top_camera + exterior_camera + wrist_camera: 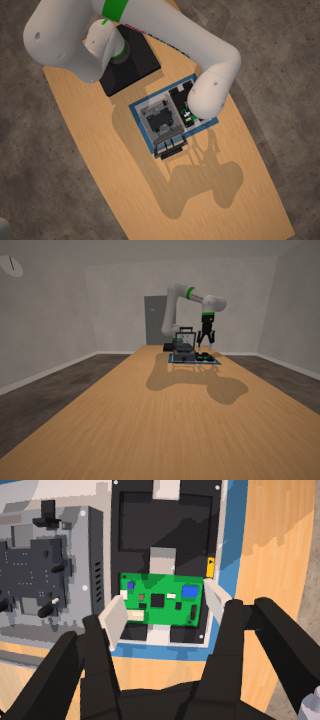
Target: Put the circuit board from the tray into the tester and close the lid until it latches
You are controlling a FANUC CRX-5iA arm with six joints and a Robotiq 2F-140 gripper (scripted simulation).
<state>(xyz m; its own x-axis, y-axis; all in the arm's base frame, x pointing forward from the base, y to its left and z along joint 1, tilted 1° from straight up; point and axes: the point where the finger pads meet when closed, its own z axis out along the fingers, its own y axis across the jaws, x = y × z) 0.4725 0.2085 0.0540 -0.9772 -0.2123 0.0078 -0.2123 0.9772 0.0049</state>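
The green circuit board (162, 600) lies face up in the nearer pocket of the black tray (166, 556); the other pocket is empty. A pale part sits near the board's left end in the wrist view. My gripper (164, 599) is open and empty, hanging above the board, with one finger pad to each side of it. From the side, the gripper (205, 345) is clearly above the tray (204, 358). From above, the arm's wrist (206, 95) hides most of the board (189, 116). The tester (158, 120) stands beside the tray, its lid (185, 339) upright and open.
Tester and tray sit on a blue mat (206, 125) on a long wooden table. The arm's black base plate (129, 67) is behind the tester. The lid's handle (186, 328) stands close to the gripper's left.
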